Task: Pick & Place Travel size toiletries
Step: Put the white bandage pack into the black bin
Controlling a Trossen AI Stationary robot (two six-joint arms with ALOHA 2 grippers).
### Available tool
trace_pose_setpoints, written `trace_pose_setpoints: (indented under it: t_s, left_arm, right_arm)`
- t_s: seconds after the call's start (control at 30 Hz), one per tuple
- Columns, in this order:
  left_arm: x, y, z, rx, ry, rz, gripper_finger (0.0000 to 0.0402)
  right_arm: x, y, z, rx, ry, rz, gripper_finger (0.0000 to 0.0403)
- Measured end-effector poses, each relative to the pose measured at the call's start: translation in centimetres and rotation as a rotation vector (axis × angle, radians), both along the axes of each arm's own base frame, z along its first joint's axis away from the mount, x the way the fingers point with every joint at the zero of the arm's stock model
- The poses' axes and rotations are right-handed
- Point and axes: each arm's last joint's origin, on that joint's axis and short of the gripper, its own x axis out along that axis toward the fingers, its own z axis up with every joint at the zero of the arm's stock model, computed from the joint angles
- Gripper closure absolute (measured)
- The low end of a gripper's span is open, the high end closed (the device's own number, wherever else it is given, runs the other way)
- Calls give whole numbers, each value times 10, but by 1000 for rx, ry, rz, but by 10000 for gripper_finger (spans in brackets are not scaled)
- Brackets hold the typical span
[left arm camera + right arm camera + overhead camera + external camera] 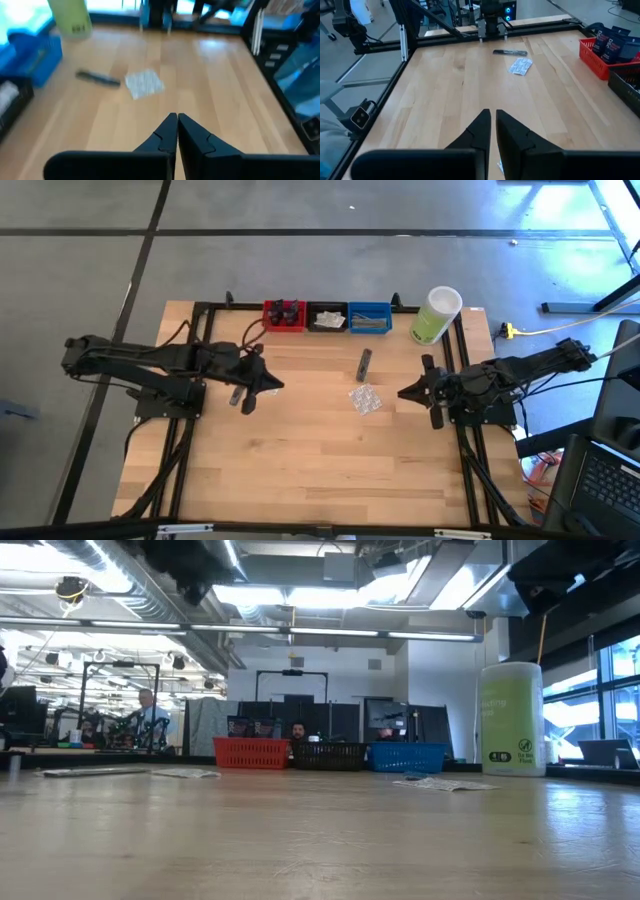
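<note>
Three small bins in a row at the far edge of the table (pixel 300 470): red bin (pixel 284 315) holding dark navy mini tubes (pixel 614 44) standing upright; black bin (pixel 327 316) with pale items inside, too small to tell which; blue bin (pixel 370 317) with slim grey pieces lying flat. Just beside the blue bin, toward the right arm's side, a tall pale-green container (pixel 435 315) with a white lid, upright.

On the bare wood near the middle of the table, two toiletries outside any bin: a slim grey sachet (pixel 364 364) lying flat in front of the blue bin, and a clear crinkly packet (pixel 365 399) with white contents near it, toward the front edge, not touching it. Well apart from both arms.

Left gripper (pixel 274 384) high above the table on its own side, jaws pressed together and empty, as seen in the left wrist view. Right gripper (pixel 405 392) on the opposite side, tips pointing inward at the packet, jaws nearly together with a thin gap, pinching nothing.

Light butcher-block wood, black metal frame around the edge. Beyond it a grey concrete floor with dark seams, a yellow cable, a laptop (pixel 608 480) at the right. In the low view, an open workshop with ceiling lights, ducts and monitors, and a person (pixel 148 712) far off.
</note>
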Motion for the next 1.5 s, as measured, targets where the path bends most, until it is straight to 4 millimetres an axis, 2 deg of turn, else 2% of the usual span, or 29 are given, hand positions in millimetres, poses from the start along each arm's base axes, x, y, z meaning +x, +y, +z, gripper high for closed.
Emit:
trace_pose_setpoints:
  t_s: [0.17,0.33,0.47,0.77,1.13,1.33,1.5]
  left_arm:
    - [-1,0,-16,-17,143,12,351]
    - [0,2,-18,22,152,80,302]
    - [0,3,-17,60,152,78,284]
    - [0,3,-17,80,150,75,285]
    - [0,3,-17,80,150,74,283]
    - [0,3,-17,80,150,74,285]
    - [0,3,-17,80,150,74,282]
  right_arm:
    - [6,2,-2,11,7,-5,372]
    - [15,5,-8,42,55,-60,362]
    - [25,6,-18,40,113,-161,352]
    - [46,11,-45,40,234,-338,323]
    - [73,0,-87,112,405,-582,231]
    - [91,-1,-112,130,470,-596,195]
    - [101,-4,-129,123,489,-627,189]
